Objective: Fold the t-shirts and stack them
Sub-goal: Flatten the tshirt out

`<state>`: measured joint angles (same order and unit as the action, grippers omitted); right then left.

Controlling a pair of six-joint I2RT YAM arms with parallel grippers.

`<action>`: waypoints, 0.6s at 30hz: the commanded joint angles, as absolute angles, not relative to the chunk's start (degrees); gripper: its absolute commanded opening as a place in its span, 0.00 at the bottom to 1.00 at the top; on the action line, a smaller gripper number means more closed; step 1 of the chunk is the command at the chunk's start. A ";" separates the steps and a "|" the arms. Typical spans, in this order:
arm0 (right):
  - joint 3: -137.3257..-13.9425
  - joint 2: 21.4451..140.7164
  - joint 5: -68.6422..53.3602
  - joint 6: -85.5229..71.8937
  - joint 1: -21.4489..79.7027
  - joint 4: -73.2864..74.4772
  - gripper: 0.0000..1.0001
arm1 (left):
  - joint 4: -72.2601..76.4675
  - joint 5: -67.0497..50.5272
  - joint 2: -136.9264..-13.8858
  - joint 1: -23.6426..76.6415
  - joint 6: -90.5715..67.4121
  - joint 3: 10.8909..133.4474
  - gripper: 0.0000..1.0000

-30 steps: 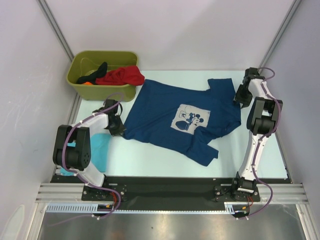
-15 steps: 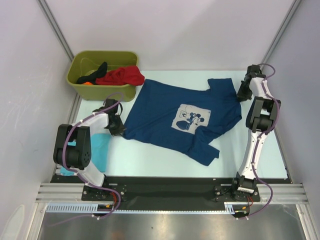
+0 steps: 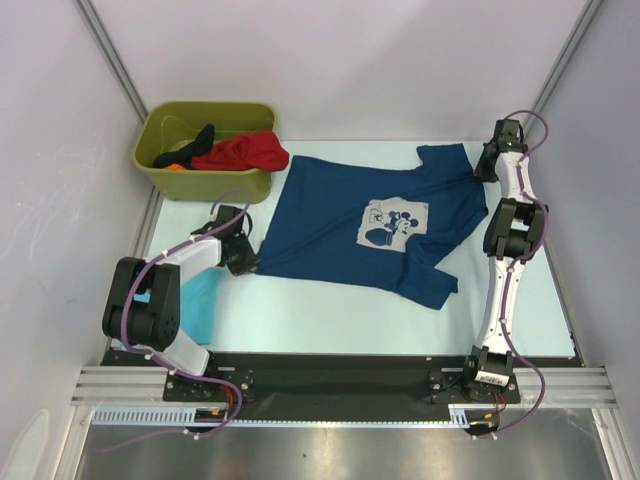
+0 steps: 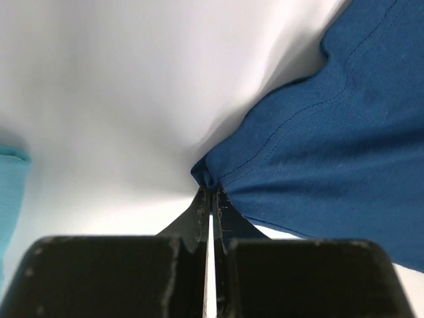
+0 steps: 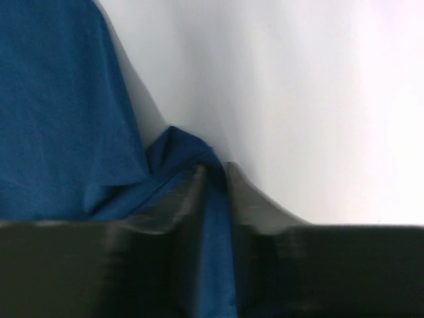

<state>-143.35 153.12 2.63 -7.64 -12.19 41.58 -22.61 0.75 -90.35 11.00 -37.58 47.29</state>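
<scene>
A navy blue t-shirt [image 3: 340, 215] with a grey-white cartoon print lies spread across the table. At its lower left corner my left gripper [image 3: 246, 262] is shut, pinching the hem [image 4: 211, 177]. My right gripper [image 3: 485, 166] is far back at the right, shut on a bunched fold of the navy cloth [image 5: 215, 199] at the sleeve edge. A light turquoise t-shirt [image 3: 197, 308] lies at the near left, partly under my left arm. A red t-shirt [image 3: 243, 152] and a black one [image 3: 197, 139] sit in the bin.
The olive-green bin [image 3: 165, 178] stands at the back left corner, close behind my left gripper. White walls close in the table on both sides. The black front rail [image 3: 330, 368] runs along the near edge.
My right gripper closed on the navy shirt's right edge and pulled it toward the back right. The shirt stretched flatter and shifted right; my left gripper followed slightly to the right, still holding the hem.
</scene>
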 commanded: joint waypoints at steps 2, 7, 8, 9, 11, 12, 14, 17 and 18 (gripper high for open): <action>-147.47 153.28 4.22 -7.55 -12.48 39.80 0.37 | -27.86 -0.18 -92.20 12.04 -36.58 44.99 0.06; -143.98 143.11 8.07 -15.37 -13.01 53.22 0.63 | -29.71 3.60 -89.92 12.13 -32.44 48.51 0.40; -138.83 140.39 8.69 -15.99 -13.18 54.31 0.70 | -29.79 3.78 -89.56 12.13 -31.47 49.04 0.43; -136.00 137.75 11.14 -16.34 -13.44 55.10 0.73 | -30.23 4.04 -89.13 12.13 -31.03 49.22 0.44; -129.14 129.14 10.99 -17.93 -14.85 55.99 0.80 | -31.11 4.13 -87.72 12.13 -29.72 49.83 0.48; -123.46 126.59 10.55 -18.36 -15.29 56.33 0.80 | -31.72 4.13 -86.76 12.13 -29.19 49.75 0.51; -118.50 119.03 10.11 -17.93 -15.56 57.39 0.82 | -32.34 4.39 -83.69 12.13 -27.52 49.40 0.60; -106.99 109.89 4.15 -19.50 -15.56 58.44 0.80 | -34.01 4.66 -78.43 12.83 -25.59 48.87 0.69; -104.09 107.95 0.04 -20.38 -15.56 58.80 0.79 | -34.80 4.75 -77.09 13.27 -25.14 48.78 0.70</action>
